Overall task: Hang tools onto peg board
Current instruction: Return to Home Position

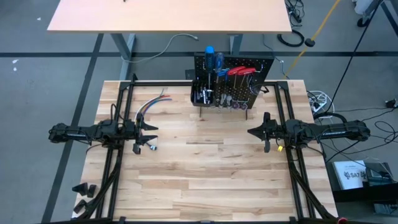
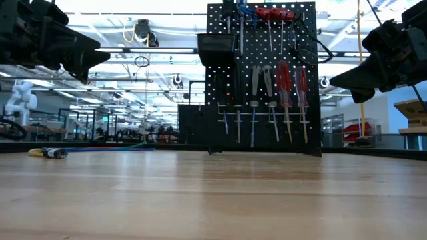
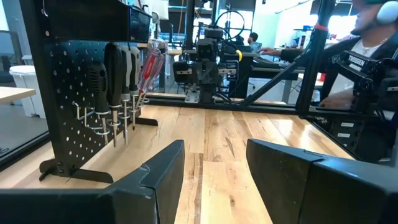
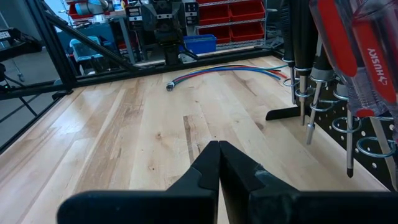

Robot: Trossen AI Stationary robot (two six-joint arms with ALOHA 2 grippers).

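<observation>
The black peg board (image 1: 233, 81) stands upright at the middle of the table's far edge. Screwdrivers hang on its front with their shafts through metal ring hooks: black-handled ones (image 3: 121, 68), red-handled ones (image 2: 283, 87) and, higher up, blue handles (image 1: 211, 59). A small black bin (image 2: 215, 48) sits on the board's upper part. My left gripper (image 1: 152, 134) hovers level at the table's left, open, with nothing between its fingers (image 3: 168, 180). My right gripper (image 1: 252, 132) hovers at the table's right, shut (image 4: 219, 155) and empty. Both point toward the table's middle.
A bundle of coloured wires (image 1: 152, 102) lies at the far left, with a small connector (image 1: 151, 147) near my left gripper. Black frame rails (image 1: 118, 155) run along both sides. A desk (image 1: 168, 15) stands beyond the far edge. A person (image 3: 367, 37) sits beyond the right side.
</observation>
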